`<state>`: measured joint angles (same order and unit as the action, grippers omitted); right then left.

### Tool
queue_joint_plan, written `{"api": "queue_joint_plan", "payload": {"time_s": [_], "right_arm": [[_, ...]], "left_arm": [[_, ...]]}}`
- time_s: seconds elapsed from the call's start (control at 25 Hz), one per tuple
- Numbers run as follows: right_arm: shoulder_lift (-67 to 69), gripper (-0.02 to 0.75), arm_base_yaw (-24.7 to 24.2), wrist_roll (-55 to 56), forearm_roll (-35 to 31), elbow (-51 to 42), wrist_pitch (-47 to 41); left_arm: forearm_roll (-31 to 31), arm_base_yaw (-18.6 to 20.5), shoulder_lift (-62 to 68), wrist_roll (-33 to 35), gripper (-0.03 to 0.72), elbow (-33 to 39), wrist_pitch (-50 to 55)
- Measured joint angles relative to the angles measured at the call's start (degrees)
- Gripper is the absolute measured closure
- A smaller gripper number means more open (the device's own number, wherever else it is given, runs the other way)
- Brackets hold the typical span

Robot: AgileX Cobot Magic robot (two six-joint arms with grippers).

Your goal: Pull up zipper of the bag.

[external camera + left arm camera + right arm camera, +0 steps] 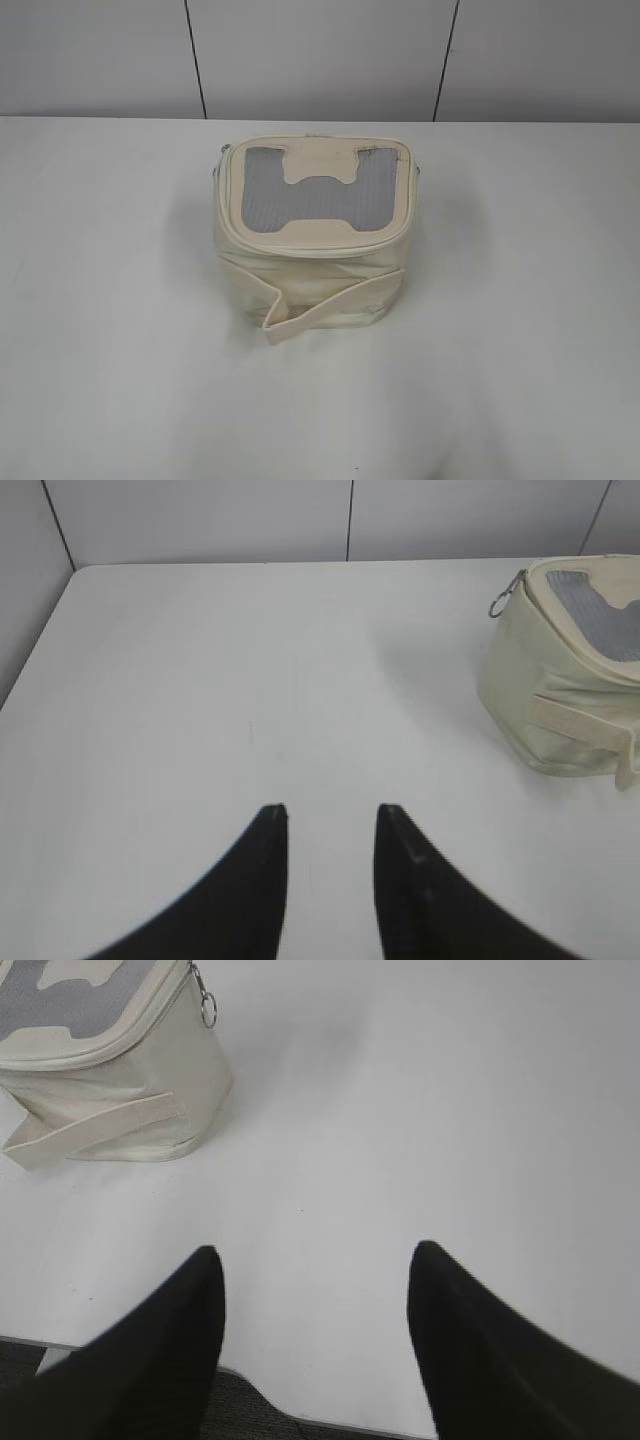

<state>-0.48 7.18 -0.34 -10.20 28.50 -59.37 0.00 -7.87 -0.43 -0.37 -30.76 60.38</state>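
Observation:
The cream-white boxy bag (315, 270) stands mid-table, its cream top with the grey H-shaped mesh panel facing up. It also shows in the left wrist view (560, 680) and the right wrist view (110, 1090). The zipper (300, 243) runs round the top rim. One silver ring pull (500, 604) hangs at the bag's left corner, another (207, 1007) at its right corner. My left gripper (330, 810) is open and empty, well to the left of the bag. My right gripper (312, 1252) is open and empty, near the front right table edge. Neither arm shows in the exterior view.
The white table (520, 330) meets a white panelled wall (320, 55) at the back. A cream strap (330, 305) wraps the bag's front with a folded bend sticking out. The table's front edge and dark floor (240, 1410) show under my right gripper.

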Motion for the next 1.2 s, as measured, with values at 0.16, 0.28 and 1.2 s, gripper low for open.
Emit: {"api": "queue_joint_plan", "payload": {"time_s": [0.16, 0.28, 1.2], "right_arm": [[2.07, 0.276, 0.00, -1.14, -4.18, 0.34, 1.77], [11.47, 0.276, 0.00, -9.59, -13.10, 0.81, 7.92], [120.23, 0.276, 13.03, -67.08, -46.81, 68.79, 6.74]], "left_arm": [[0.00, 0.00, 0.00, 0.00, 0.446, 0.00, 0.00], [0.00, 0.00, 0.00, 0.00, 0.446, 0.00, 0.00], [0.30, -1.00, 0.00, 0.00, 0.446, 0.00, -0.06]]}}
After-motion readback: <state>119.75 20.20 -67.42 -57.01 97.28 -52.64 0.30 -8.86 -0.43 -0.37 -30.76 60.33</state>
